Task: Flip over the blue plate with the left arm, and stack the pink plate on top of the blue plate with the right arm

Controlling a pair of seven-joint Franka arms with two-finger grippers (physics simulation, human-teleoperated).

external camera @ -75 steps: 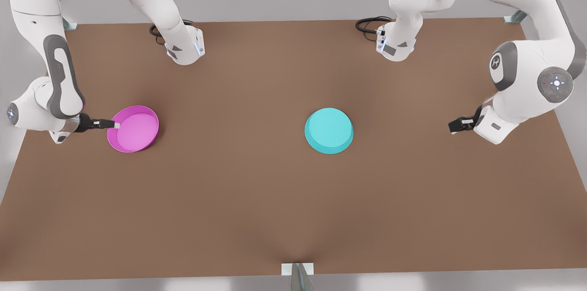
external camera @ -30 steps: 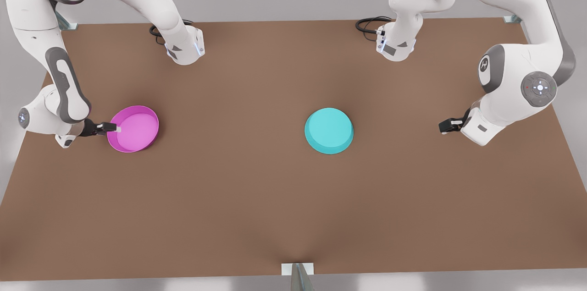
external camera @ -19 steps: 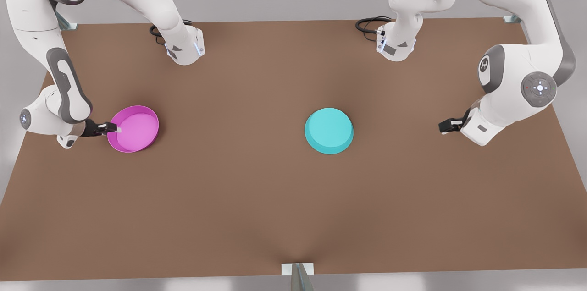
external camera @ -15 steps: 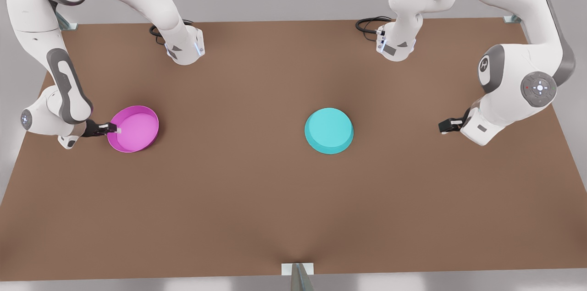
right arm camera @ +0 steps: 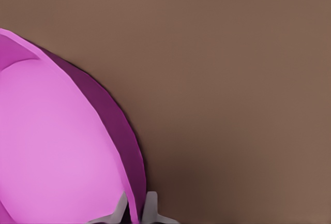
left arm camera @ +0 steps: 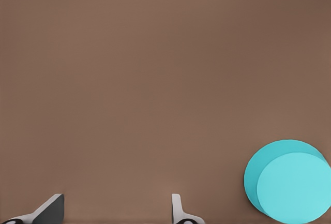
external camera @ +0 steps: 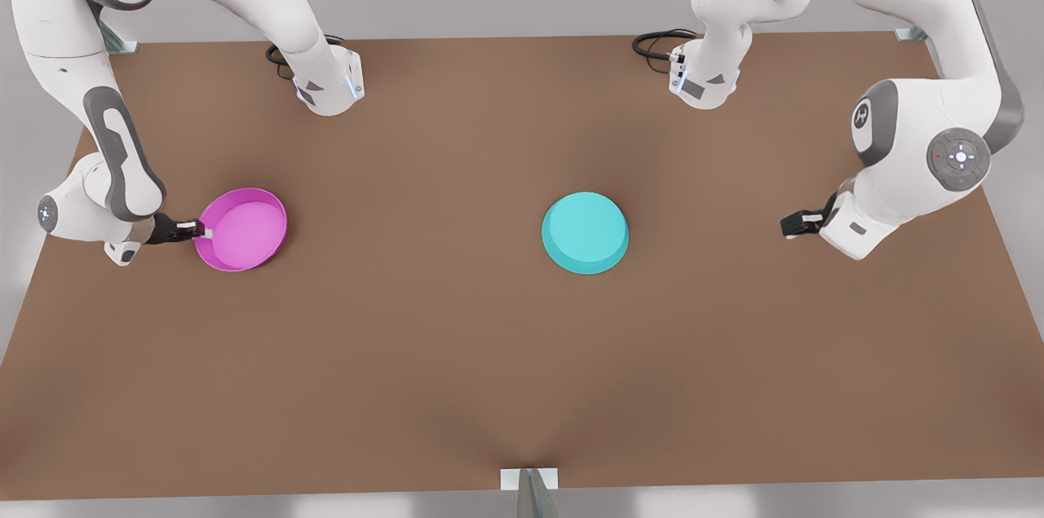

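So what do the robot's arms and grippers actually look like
Both arms have glossy white rounded shells with dark grey joint panels and black cables coiled at their bases. The right gripper and left gripper are black with small pale grey fingertip pads.

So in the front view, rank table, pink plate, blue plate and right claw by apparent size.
1. Table.
2. Pink plate and blue plate: look alike, no ranking.
3. Right claw, clamped on the pink rim.
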